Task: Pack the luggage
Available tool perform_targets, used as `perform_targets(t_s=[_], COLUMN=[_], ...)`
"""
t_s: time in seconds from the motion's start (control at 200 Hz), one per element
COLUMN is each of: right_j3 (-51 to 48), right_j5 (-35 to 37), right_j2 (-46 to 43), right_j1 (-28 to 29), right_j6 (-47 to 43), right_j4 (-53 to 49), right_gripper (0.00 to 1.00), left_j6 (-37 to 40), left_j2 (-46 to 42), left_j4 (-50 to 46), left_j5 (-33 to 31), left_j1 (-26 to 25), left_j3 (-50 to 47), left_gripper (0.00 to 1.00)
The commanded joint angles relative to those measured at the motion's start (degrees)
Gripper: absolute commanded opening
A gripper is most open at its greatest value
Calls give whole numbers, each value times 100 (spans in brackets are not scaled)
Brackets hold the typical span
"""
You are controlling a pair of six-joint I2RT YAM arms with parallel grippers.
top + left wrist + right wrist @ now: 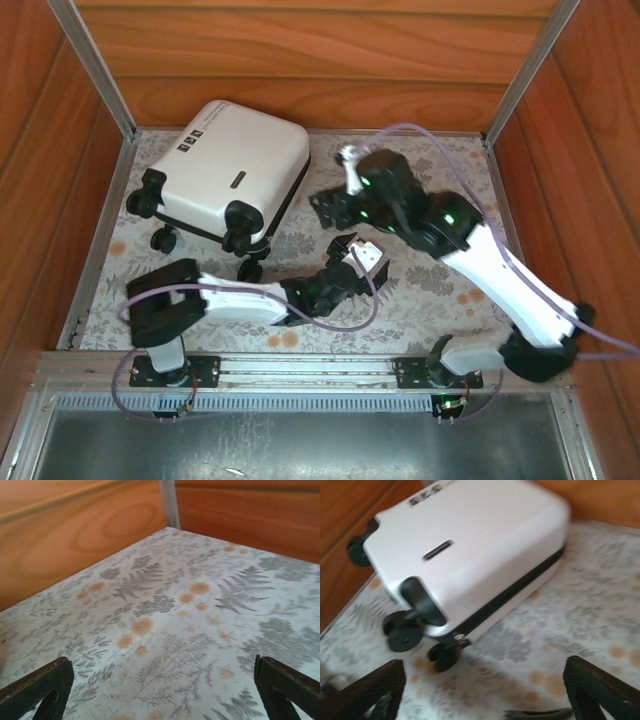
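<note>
One fern-printed pale table covering (440,290) is recorded. On its far-left part, a small white hard-shell suitcase (235,170) with black wheels is laid flat, closed and untouched. The left gripper (162,687) and right gripper (482,692) are spread wide and empty.

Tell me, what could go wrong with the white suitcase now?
The luggage lies shut, with its wheels near the open right gripper; a nudge might roll or slide it away. The left gripper sits close to the right one, so the arms might bump.
</note>
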Motion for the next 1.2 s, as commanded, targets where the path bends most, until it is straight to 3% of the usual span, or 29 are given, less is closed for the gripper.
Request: perform_targets(t_s=[0.0, 0.06, 0.165, 0.26, 0.365, 0.45, 0.54, 0.81, 1.065, 1.194], right_j3=[-1485, -2179, -2863, -3281, -3824, -4255, -4585, -4417, -4254, -4178], right_j5=[864, 774, 353, -420, -1385, -2305, -3110, -3114, -3053, -3077], right_j2=[-1055, -1631, -2146, -2165, -1899, -1535, -894, 889, 1593, 1784], right_j1=[-474, -803, -1409, -1814, -1954, -1959, -1869, -972, -767, -714], right_j6=[-752, -807, -763, -741, -904, -1034, -1011, -1467, -1509, -1508], right_j4=[1364, 1618, 1568, 1711, 2486, 3457, 4537, 5857, 6091, 6049], right_gripper=[90, 94, 97, 96, 94, 91, 81, 81, 74, 74], left_j6=[-585, -830, -1069, -1506, -1961, -1967, -1858, -1521, -1446, -1273], left_j2=[-1015, -1553, -2498, -3320, -4051, -4456, -4433, -3689, -3030, -2622], left_j4=[-2818, -4559, -6732, -8252, -9255, -9501, -9795, -9535, -9071, -8907], left_j5=[694, 565, 146, -55, 275, 872, 1328, 3006, 3456, 3332], left_j1=[96, 264, 561, 1055, 1657, 2115, 2579, 3966, 4046, 4079], left_j3=[406, 943, 1546, 1955, 2264, 2198, 2033, 1604, 1542, 1645], left_gripper=[96, 95, 96, 97, 97, 98, 98, 98, 98, 97])
